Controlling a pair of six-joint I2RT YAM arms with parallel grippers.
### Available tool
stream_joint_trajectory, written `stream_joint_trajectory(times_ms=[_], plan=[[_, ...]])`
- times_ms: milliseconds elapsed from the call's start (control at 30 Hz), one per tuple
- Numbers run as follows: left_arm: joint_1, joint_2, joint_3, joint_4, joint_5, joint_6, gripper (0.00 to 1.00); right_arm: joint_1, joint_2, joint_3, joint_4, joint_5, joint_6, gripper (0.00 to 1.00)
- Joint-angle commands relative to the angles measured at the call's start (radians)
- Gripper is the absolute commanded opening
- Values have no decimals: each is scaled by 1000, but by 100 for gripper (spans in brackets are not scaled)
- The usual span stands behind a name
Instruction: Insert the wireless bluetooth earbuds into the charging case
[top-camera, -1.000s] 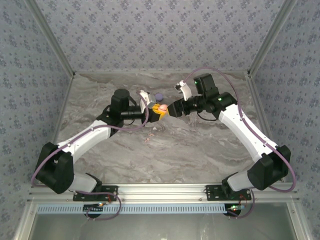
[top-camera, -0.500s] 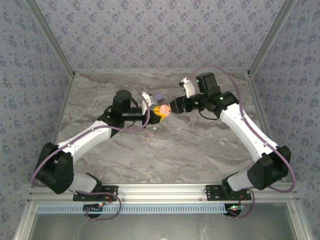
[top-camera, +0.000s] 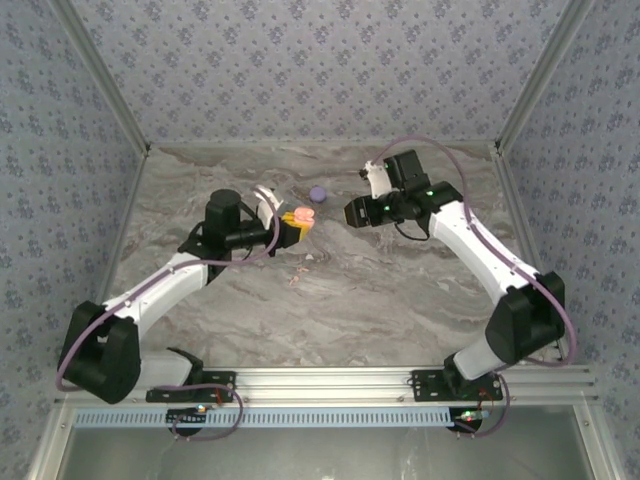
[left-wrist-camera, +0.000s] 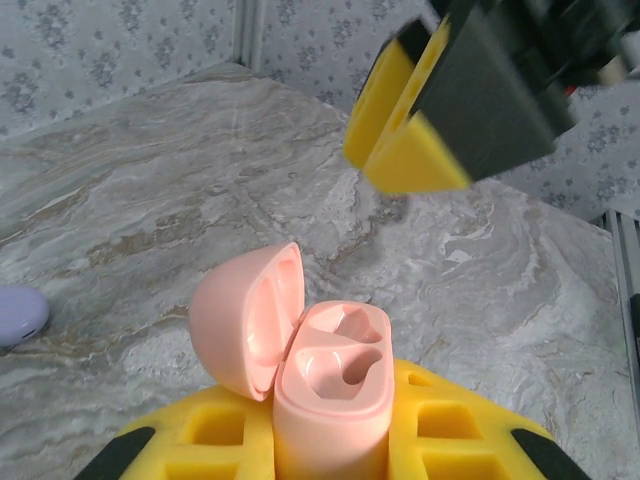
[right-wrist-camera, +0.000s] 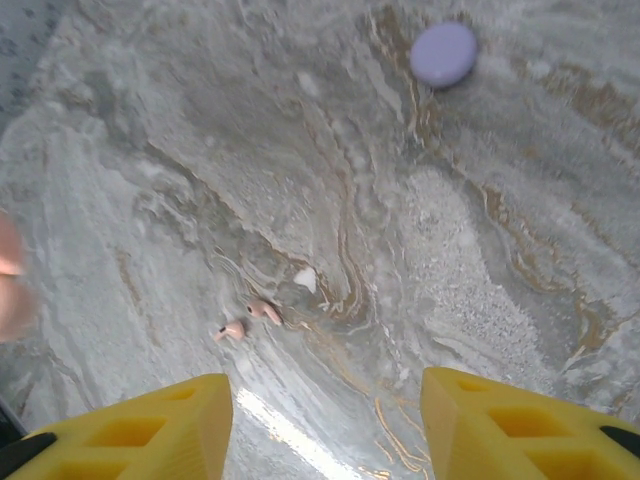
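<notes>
top: my left jaws clamp the pink charging case (top-camera: 303, 216), lid up, above the surface (top-camera: 400, 310) centre; my right jaws are spread wide, empty | left wrist: both case sockets vacant | right wrist: two pink earbuds (right-wrist-camera: 233, 330) lie loose mid-surface, close together | handling: I judge them light, slick, prone to roll; pinch across the bulb, gently

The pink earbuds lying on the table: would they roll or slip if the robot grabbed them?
Probably very light: the pink earbuds are dwarfed by the right end effector. They look small, rounded and smooth, so they could skid or squirt out on the marble table. Their slightly elongated shape may stop them rolling far.
</notes>
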Motion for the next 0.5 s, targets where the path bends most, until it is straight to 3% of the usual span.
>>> stream_joint_trajectory(times_ms=[0,467], plan=[[8,-73,-23,28,-40,-35,11,29,71,-7,-11,-29,-18,51],[10,-273,-85,-119,-172,-49,13,202,400,160,-31,-57,-111,35]])
